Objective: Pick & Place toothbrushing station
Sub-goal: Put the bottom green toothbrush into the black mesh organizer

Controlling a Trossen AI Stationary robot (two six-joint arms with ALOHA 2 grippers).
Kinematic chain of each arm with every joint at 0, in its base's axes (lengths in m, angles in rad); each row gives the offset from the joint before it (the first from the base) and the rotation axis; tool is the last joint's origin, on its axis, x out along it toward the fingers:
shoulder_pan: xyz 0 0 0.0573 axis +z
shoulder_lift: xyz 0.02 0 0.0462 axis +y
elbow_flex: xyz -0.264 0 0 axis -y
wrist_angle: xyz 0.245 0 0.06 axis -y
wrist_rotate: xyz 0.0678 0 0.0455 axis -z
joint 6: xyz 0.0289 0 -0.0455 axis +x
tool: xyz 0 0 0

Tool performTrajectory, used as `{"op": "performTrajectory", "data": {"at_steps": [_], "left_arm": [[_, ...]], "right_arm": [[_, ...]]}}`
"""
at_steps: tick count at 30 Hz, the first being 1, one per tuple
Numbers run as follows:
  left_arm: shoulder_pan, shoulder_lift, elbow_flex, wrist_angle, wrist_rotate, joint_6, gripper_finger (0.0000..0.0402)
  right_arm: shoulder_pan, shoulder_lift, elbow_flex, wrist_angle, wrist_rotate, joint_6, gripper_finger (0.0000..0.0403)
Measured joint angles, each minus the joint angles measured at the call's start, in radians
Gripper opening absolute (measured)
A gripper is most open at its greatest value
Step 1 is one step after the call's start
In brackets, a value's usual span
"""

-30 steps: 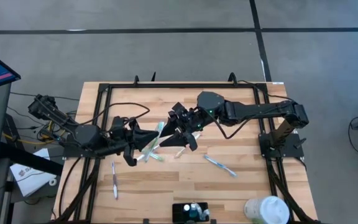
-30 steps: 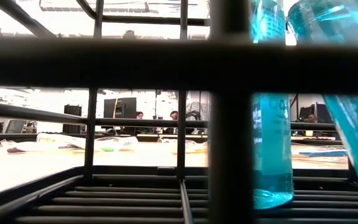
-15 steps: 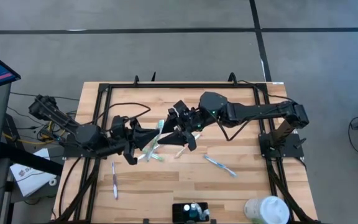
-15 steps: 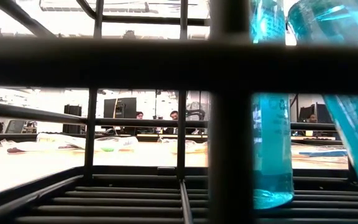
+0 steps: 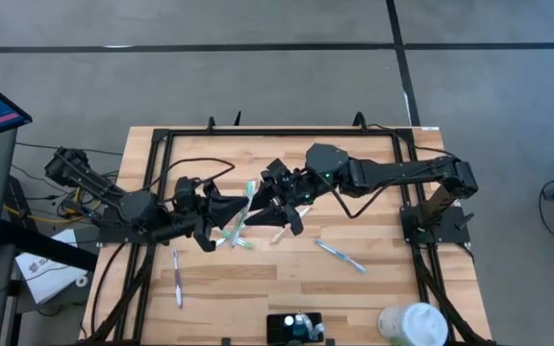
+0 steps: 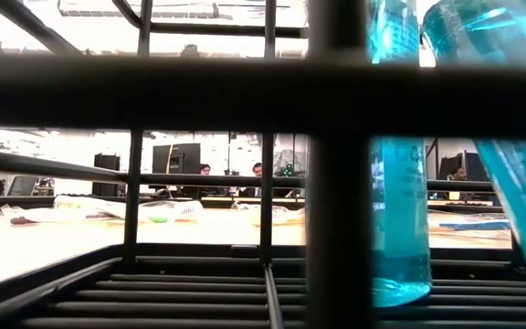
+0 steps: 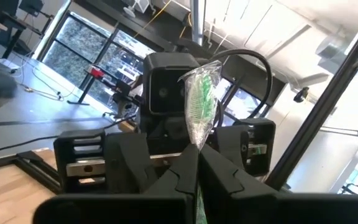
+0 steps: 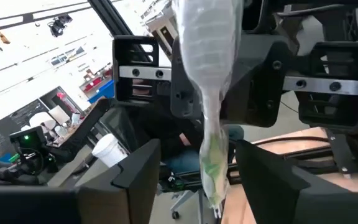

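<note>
Now right claw point(image 5: 279, 209) narrower around wrapped toothbrush point(image 5: 242, 213) than before.

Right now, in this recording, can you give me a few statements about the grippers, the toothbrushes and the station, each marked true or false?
1. The left gripper is shut on a wrapped toothbrush. True.
2. The right gripper is clamped tight on that toothbrush. False: its fingers stand apart on either side of it.
3. The toothbrushing station sits at the table's near edge, away from both grippers. True.
4. No toothbrush lies loose on the table. False: a blue toothbrush and a pink toothbrush lie there.
</note>
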Motion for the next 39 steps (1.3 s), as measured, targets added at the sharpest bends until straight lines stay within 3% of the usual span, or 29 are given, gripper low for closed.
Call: {"op": "performTrajectory", "data": {"at_steps": [16, 28, 35, 39], "left_arm": [[0.003, 0.006, 0.000, -0.002, 0.017, -0.010, 0.0000], [0.003, 0.006, 0.000, -0.004, 0.029, -0.011, 0.0000], [0.002, 0.006, 0.000, -0.006, 0.030, 0.004, 0.0009], [-0.006, 0.004, 0.000, -0.007, 0.030, 0.005, 0.0046]], "right_arm": [[0.000, 0.000, 0.000, 0.011, 0.000, 0.024, 0.0132], [0.000, 0.000, 0.000, 0.012, 0.000, 0.026, 0.0021], [0.000, 0.000, 0.000, -0.003, 0.000, 0.034, 0.0031], [0.000, 0.000, 0.000, -0.034, 0.000, 0.041, 0.0031]]}}
